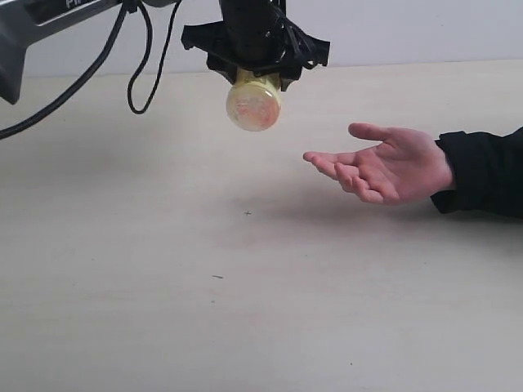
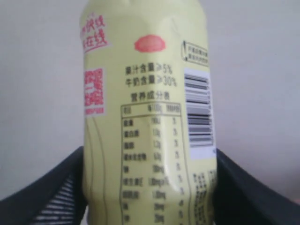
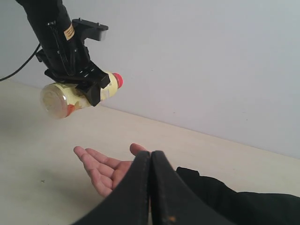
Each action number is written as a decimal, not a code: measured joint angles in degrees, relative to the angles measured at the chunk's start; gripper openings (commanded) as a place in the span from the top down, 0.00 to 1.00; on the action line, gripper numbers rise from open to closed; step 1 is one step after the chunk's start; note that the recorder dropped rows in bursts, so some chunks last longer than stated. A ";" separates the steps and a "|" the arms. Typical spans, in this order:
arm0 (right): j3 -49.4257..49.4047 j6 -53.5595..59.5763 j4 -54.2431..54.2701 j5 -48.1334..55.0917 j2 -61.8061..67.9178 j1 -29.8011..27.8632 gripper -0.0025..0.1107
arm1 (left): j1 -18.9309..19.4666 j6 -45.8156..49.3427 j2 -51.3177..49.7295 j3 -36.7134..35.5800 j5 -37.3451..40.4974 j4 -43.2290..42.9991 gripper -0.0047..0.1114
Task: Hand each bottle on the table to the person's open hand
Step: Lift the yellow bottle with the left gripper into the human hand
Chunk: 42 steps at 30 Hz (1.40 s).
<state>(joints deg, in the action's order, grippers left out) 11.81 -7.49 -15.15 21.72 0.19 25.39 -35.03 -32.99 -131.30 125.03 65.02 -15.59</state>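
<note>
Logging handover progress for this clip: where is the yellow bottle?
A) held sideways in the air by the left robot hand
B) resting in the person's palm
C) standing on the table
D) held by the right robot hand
A: the left robot hand grips the yellow bottle sideways above the table, apart from the person's open hand.

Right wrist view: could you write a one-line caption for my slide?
Left arm's jaws hold a yellow, red-capped bottle sideways in the air, not yet touching the person's open hand.
</note>
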 measured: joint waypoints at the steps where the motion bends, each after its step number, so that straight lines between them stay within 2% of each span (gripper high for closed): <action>1: 0.00 0.00 0.00 0.00 0.00 0.00 0.98 | -0.60 -0.78 0.31 0.09 0.62 0.00 0.96; 16: 0.00 0.00 0.00 0.00 0.00 0.00 0.98 | -11.66 -13.96 4.86 0.09 4.57 -3.89 0.96; 24: 0.00 0.00 0.00 0.00 0.00 0.00 0.98 | -17.60 -25.04 4.70 0.09 3.40 -6.82 0.96; 31: 0.00 0.00 0.00 0.00 0.00 0.00 0.98 | -20.88 -30.59 2.08 0.09 2.99 -10.00 0.96; 37: 0.00 0.00 0.00 0.00 0.00 0.00 0.98 | -26.42 -47.88 -1.10 0.09 1.49 -21.20 0.96; 42: 0.00 0.00 0.00 0.11 0.00 0.00 0.98 | -27.83 -55.73 -3.74 0.09 -2.24 -24.27 0.96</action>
<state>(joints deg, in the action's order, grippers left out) 11.81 -7.49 -15.15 21.83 0.19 25.39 -62.86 -88.72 -135.04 125.13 62.77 -39.86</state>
